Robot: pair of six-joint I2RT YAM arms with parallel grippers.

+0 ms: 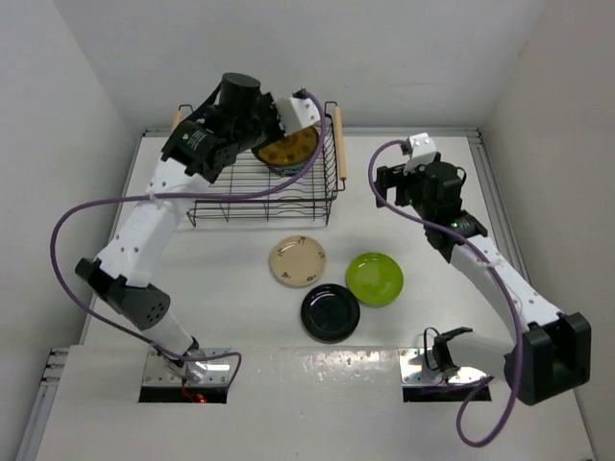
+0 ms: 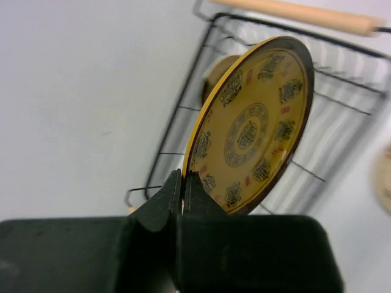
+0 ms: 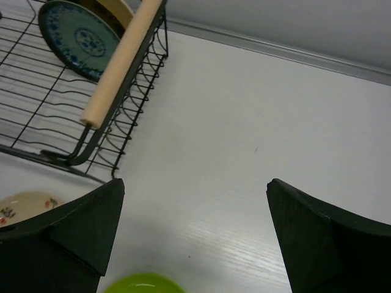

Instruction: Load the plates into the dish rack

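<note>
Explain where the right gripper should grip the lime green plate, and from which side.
Best grip the lime green plate by its rim at the right edge, coming down from above with the right gripper, one finger inside, one outside. It lies flat, face up, and the black plate crowds its near-left side.

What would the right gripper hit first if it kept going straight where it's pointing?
Probably bare table beside the dish rack. The right gripper, jaws open, points past the rack's wooden handle, though depth is unclear.
</note>
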